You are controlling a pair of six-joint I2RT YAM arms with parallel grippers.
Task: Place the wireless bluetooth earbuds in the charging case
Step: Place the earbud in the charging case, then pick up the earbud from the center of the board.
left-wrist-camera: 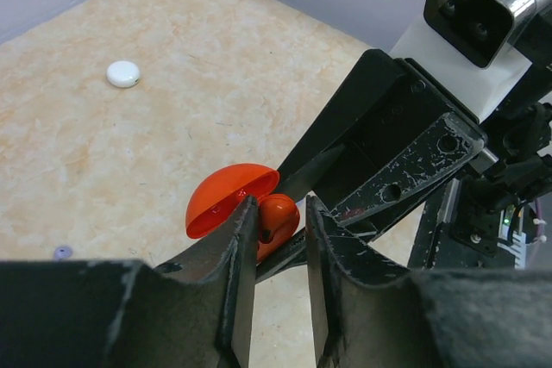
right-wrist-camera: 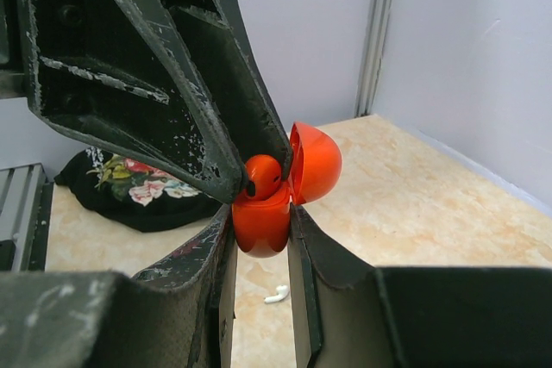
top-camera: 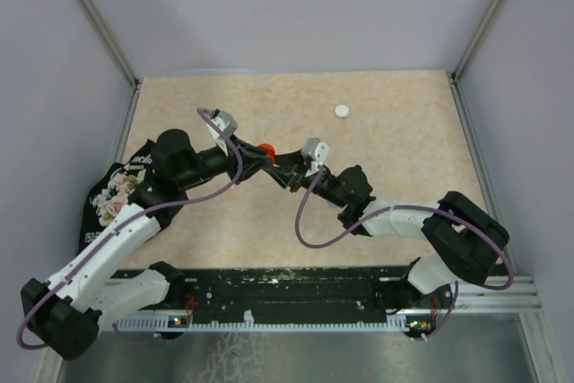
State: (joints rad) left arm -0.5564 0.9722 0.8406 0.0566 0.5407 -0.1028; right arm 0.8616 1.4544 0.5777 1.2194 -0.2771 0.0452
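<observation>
Beige tabletop [top-camera: 404,186] fills the background. At frame centre we see the right gripper [right-wrist-camera: 259,213] clamped on the open red case [right-wrist-camera: 263,230], with a glossy red earbud [right-wrist-camera: 259,174] sitting in its base. Jaws of the left gripper [left-wrist-camera: 279,206] stand narrowly apart around it; we cannot tell whether they grip.

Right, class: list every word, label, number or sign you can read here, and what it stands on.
"acle": white letters, partly hidden, so likely the end of a longer word, on the black flowered bag.
Any smaller print below it: too blurred to read.
Red case: no text visible.
</observation>
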